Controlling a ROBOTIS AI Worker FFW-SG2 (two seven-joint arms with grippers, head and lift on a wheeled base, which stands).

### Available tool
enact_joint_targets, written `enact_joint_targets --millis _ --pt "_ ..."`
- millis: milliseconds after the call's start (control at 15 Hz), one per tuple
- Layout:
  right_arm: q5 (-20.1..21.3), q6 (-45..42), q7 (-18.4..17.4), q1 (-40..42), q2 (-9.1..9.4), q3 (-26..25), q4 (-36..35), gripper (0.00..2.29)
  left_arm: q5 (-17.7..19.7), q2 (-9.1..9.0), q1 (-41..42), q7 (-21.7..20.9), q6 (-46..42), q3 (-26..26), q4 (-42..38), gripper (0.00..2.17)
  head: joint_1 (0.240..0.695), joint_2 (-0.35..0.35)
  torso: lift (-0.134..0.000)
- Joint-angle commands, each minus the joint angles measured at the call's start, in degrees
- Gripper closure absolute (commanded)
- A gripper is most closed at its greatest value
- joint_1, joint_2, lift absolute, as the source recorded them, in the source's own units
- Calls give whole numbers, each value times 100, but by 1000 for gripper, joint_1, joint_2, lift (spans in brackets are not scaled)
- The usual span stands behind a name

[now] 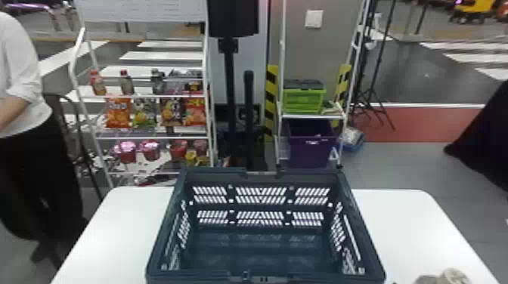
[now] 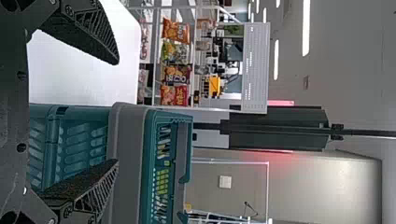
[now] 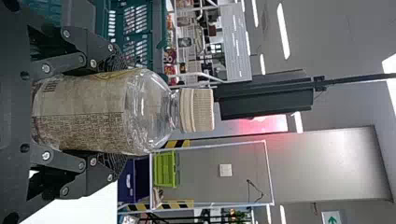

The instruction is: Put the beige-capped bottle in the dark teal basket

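Closed around the beige-capped bottle (image 3: 149, 105), the right claw (image 3: 122, 112) grips it upright to the right of the basket (image 1: 361, 230). You can see the body squeezed between the two black fingers, the cap (image 3: 198, 109) standing clear past their tips. Part of each finger is lost behind the bottle, and the head view's bottom edge cuts most of that bottle off. Over by the basket's left side, the left claw (image 2: 116, 112) gapes wide, nothing between its fingers.

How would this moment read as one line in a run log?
right claw: shut on upright beige-capped bottle | left claw: open | dark teal basket: on white table | placement: pending
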Motion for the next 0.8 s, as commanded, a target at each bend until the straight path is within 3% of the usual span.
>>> enact_joint_targets --millis 0,400,733 --pt "79 715 -73 -298 5 178 -351 2273 0 0 9 0 -14 7 20 137 499 0 0" --pt "483 3000 -644 -1511 5 916 -896 2273 27 9 -9 0 -49 24 64 137 499 0 0" --pt "632 5602 -1233 -3111 -123 1584 -835 2273 53 18 -35 0 -49 42 134 137 499 0 0"
